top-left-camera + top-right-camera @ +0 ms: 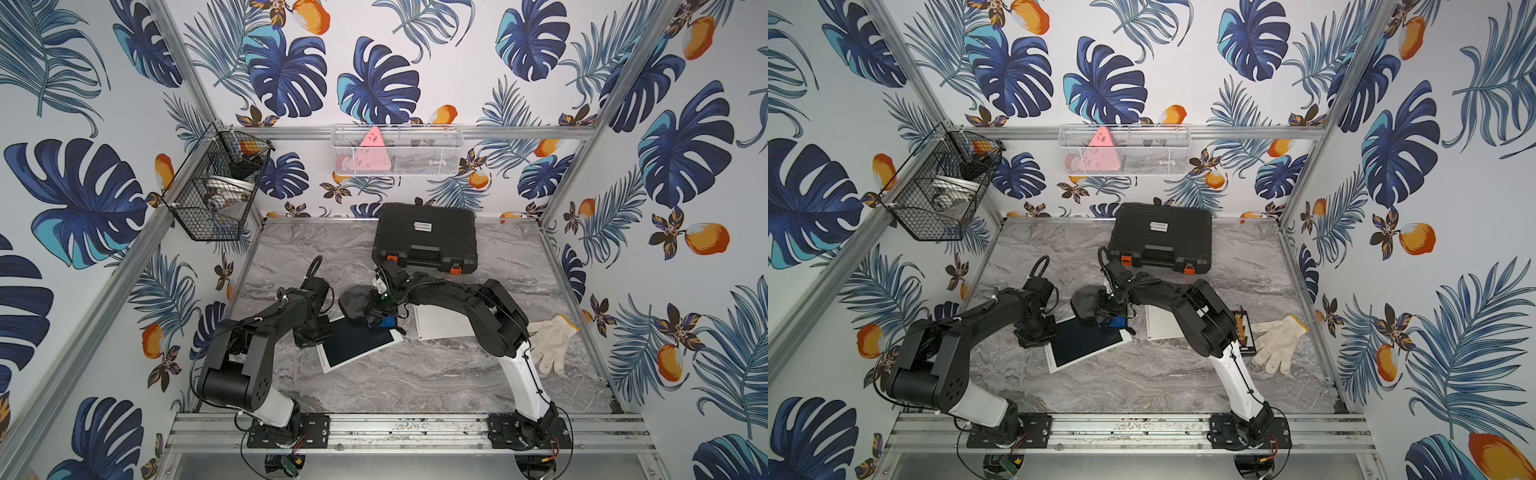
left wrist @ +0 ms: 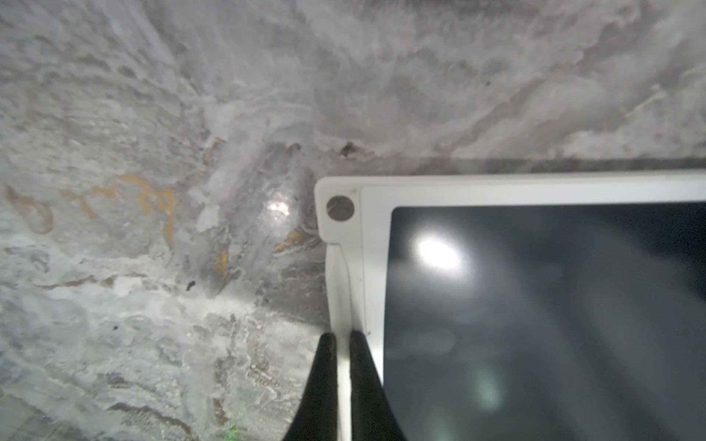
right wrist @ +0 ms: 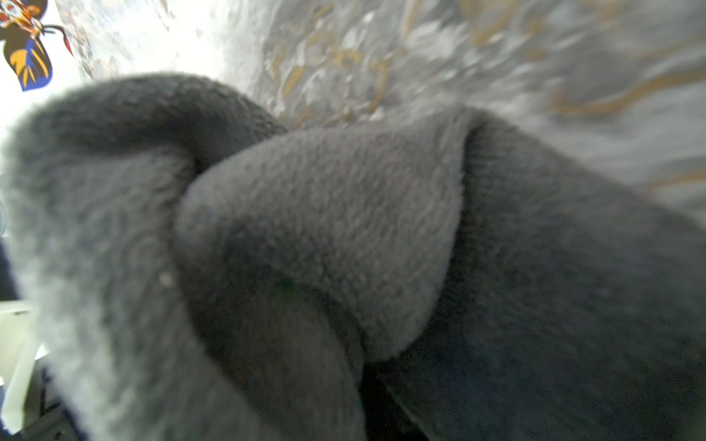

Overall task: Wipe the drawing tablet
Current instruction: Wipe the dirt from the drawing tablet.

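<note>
The drawing tablet (image 1: pixel 357 345) (image 1: pixel 1086 343), a dark screen in a white frame, lies askew on the marble table in both top views. My left gripper (image 2: pixel 342 336) (image 1: pixel 309 332) is shut, its black tips pinching the white frame at the tablet's left edge near a corner. My right gripper (image 1: pixel 376 311) is shut on a bunched grey cloth (image 1: pixel 353 303) (image 3: pixel 324 229) at the tablet's far corner. The cloth fills the right wrist view and hides the fingers there. The screen (image 2: pixel 535 324) looks dark with light glare.
A black tool case (image 1: pixel 426 237) stands at the back of the table. A white sheet (image 1: pixel 440 326) and a white work glove (image 1: pixel 548 340) lie right of the tablet, under and beside the right arm. A black wire basket (image 1: pixel 216 195) and a white one (image 1: pixel 397 149) hang on the walls.
</note>
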Motion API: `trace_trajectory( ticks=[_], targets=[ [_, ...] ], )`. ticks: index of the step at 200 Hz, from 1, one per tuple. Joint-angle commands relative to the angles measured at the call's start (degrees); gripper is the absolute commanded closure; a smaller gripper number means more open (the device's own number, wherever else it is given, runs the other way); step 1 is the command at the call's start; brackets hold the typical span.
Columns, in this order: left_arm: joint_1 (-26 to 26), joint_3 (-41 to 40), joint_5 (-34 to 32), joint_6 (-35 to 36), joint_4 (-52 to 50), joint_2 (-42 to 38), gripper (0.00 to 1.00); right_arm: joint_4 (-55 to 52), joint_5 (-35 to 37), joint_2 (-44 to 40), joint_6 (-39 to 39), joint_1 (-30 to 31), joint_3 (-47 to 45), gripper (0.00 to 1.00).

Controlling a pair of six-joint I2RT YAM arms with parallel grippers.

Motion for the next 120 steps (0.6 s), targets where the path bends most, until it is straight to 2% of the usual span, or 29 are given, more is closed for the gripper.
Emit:
trace_trajectory(
  ticks=[1, 44, 74, 120],
  targets=[
    [-0.72, -2.13, 16.76, 2.44, 19.76, 2.17, 0.94, -5.39, 1.70, 1.50, 0.64, 0.99, 1.78, 1.00],
    [-0.66, 0.07, 14.64, 1.72, 14.64, -4.46, 0.91, -4.47, 1.47, -2.72, 0.97, -1.31, -1.81, 1.00],
    [-0.33, -1.10, 12.90, 0.30, 12.15, -10.30, 0.84, -4.90, 1.07, -5.69, -0.07, -2.59, -3.84, 1.00],
    [2.04, -2.72, 14.57, 0.82, 11.41, -11.26, 0.82, -4.30, 1.26, -5.84, 0.50, -2.63, -5.27, 1.00]
  ],
)
